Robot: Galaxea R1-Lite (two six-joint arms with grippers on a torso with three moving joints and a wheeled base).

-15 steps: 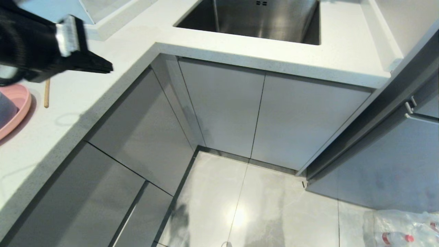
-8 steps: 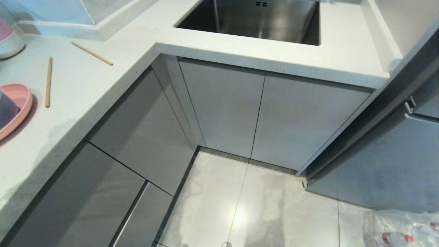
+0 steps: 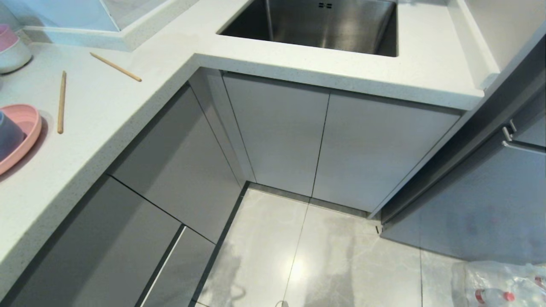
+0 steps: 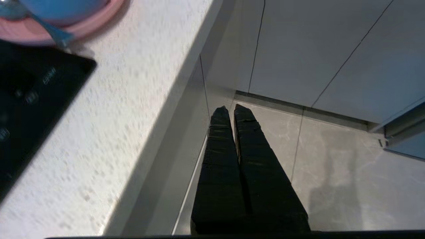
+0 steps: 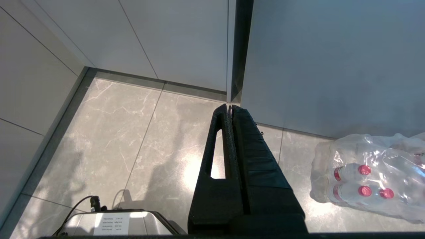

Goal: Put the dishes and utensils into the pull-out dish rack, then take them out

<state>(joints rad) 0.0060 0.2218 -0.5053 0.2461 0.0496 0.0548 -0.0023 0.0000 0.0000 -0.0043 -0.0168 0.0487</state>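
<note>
**Inspector:** Dishes first. The pink plate [image 3: 19, 136] lies at the near left of the tabletop [image 3: 106, 111], with the blue-lavender bowl [image 3: 6, 136] sitting in it. In the left wrist view a blue spoon [image 4: 49, 28] leans on the plate's rim. The two chopsticks [image 3: 62, 102] lie apart, one just beside the plate, the other nearer the sink [image 3: 315, 25].

**Second:** And the pull-out rack?

**Inspector:** Not visible; every cabinet front is closed. I judge everything is out on the tabletop.

**Second:** Handling?

**Inspector:** Plate and bowl look rigid, light and smooth, so likely slippery; pinch them across the rim. The chopsticks are thin and will roll; take each mid-length. The spoon is best taken by its handle.

**Second:** The hands?

**Inspector:** The left hand [image 4: 231, 109] hangs off the tabletop edge above the floor, fingers pressed together, empty. The right hand [image 5: 229, 108] is parked over the floor near a pack of bottles [image 5: 368, 176], likewise closed and empty.
</note>
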